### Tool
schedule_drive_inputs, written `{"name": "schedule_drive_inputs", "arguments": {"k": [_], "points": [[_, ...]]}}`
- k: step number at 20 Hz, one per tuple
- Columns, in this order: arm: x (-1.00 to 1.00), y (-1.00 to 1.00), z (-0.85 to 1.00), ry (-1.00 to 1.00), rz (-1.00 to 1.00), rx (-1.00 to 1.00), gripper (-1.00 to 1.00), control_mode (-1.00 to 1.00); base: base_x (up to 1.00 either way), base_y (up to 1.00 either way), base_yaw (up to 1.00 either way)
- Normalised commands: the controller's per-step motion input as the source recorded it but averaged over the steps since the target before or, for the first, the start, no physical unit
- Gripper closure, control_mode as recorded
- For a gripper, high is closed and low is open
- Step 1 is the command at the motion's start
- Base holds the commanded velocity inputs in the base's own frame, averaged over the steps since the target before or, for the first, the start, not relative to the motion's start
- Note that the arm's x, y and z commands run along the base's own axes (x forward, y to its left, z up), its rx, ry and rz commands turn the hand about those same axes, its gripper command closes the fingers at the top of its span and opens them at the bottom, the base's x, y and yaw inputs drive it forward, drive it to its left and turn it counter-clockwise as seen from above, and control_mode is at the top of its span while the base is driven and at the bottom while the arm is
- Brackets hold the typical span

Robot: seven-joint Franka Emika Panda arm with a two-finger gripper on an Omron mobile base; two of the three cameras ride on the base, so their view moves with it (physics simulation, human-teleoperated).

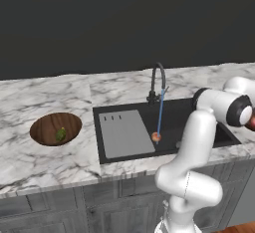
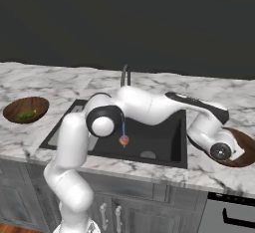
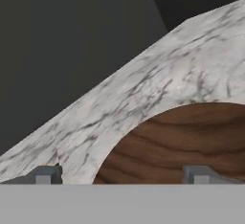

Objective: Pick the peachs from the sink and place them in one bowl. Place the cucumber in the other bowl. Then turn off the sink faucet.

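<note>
One peach (image 1: 156,137) (image 2: 124,140) lies in the black sink (image 1: 174,115) (image 2: 159,132), under a blue stream of water from the dark gooseneck faucet (image 1: 158,80) (image 2: 125,75). The cucumber (image 1: 61,134) (image 2: 27,113) rests in the wooden bowl (image 1: 47,125) (image 2: 15,108) on the counter left of the sink. My gripper (image 3: 122,176) (image 2: 224,153) hangs over a second wooden bowl (image 3: 191,137) (image 2: 244,145) right of the sink. It is open, its fingertips (image 3: 47,175) stand wide apart, and nothing is between them. My hand hides part of that bowl's inside.
A grey ribbed drainboard (image 1: 124,133) covers the sink's left part. White-grey marble counter (image 1: 60,92) (image 3: 158,79) runs around the sink, with a dark wall behind. My arm reaches across the sink's right side (image 2: 149,105). Grey cabinet fronts (image 1: 74,207) lie below the counter.
</note>
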Motion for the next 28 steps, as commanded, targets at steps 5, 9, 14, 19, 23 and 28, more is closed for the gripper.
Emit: {"name": "schedule_drive_inputs", "arguments": {"k": [5, 9, 14, 19, 23, 28], "points": [[0.00, 0.38, 0.87, -0.10, 0.26, -0.04, -1.00, -1.00, 0.00, 0.00, 0.00], [0.00, 0.62, 0.74, 0.00, 0.22, -0.09, -1.00, -1.00, 0.00, 0.00, 0.00], [0.00, 0.84, 0.52, 0.00, 0.16, -0.16, -1.00, -1.00, 0.00, 0.00, 0.00], [0.00, 0.98, 0.08, 0.03, 0.08, -0.19, -1.00, -1.00, 0.00, 0.00, 0.00], [0.00, 1.00, 0.00, 0.06, 0.03, -0.22, -1.00, -1.00, 0.00, 0.00, 0.00], [0.00, 0.89, 0.15, 0.05, 0.02, -0.22, -1.00, -1.00, 0.00, 0.00, 0.00]]}}
